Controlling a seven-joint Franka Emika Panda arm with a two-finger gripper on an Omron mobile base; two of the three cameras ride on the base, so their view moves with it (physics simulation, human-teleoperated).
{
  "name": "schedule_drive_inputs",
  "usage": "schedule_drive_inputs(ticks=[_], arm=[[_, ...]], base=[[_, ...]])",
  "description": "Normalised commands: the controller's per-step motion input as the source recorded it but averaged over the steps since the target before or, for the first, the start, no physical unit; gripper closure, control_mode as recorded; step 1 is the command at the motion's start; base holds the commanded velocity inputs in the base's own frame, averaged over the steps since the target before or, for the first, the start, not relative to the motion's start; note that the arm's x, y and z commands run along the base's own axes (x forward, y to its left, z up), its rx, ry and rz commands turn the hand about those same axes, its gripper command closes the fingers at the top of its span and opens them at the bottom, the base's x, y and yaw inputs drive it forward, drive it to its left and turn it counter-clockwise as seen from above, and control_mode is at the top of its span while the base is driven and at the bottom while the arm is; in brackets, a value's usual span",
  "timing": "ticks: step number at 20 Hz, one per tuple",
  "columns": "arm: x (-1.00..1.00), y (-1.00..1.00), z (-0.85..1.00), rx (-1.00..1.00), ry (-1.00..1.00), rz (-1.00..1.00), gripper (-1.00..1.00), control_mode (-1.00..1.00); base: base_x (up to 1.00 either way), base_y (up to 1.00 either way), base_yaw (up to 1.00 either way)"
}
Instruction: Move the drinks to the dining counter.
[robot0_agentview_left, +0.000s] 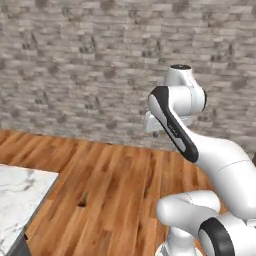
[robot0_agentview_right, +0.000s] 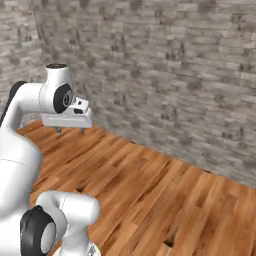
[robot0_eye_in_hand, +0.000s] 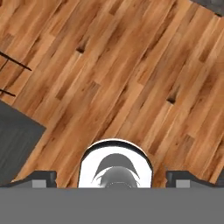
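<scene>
No drinks appear anywhere here: neither a bottle nor a can can be found, so where they stand cannot be told. The hand hangs in mid-air over a wooden plank floor, well clear of any surface. Seen from the right base camera, its two short finger tips point down under a flat white bar and stand wide apart, with nothing between them. The hand camera looks straight down on bare floorboards, the dark fingers at the far left and right of its lower edge, nothing held between them.

One corner of a white, grey-veined marble surface juts into the lower left of the left base camera's picture; its visible part carries nothing. It may be the dining counter, though that is a guess from the stone alone. A grey brick wall runs behind the floor.

Judging by this, the task seems unfinished: the robot carries no drink, and no drink rests on the marble part in sight.
</scene>
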Motion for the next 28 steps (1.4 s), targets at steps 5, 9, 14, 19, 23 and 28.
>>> schedule_drive_inputs(ticks=[5, 9, 14, 19, 23, 28], arm=[[0.00, 0.00, 0.00, 0.00, 0.00, 0.00, -1.00, 1.00], [0.00, 0.00, 0.00, 0.00, 0.00, 0.00, -1.00, 1.00], [0.00, 0.00, 0.00, 0.00, 0.00, 0.00, -1.00, 1.00], [0.00, 0.00, 0.00, 0.00, 0.00, 0.00, -1.00, 1.00], [0.00, 0.00, 0.00, 0.00, 0.00, 0.00, -1.00, 1.00], [0.00, 0.00, 0.00, 0.00, 0.00, 0.00, -1.00, 1.00]], base=[[0.00, -0.44, -0.90], [0.00, -0.40, -0.91], [0.00, -0.38, -0.88], [0.15, -0.11, -0.81], [0.30, 0.14, -0.70], [0.20, 0.24, -0.66]])
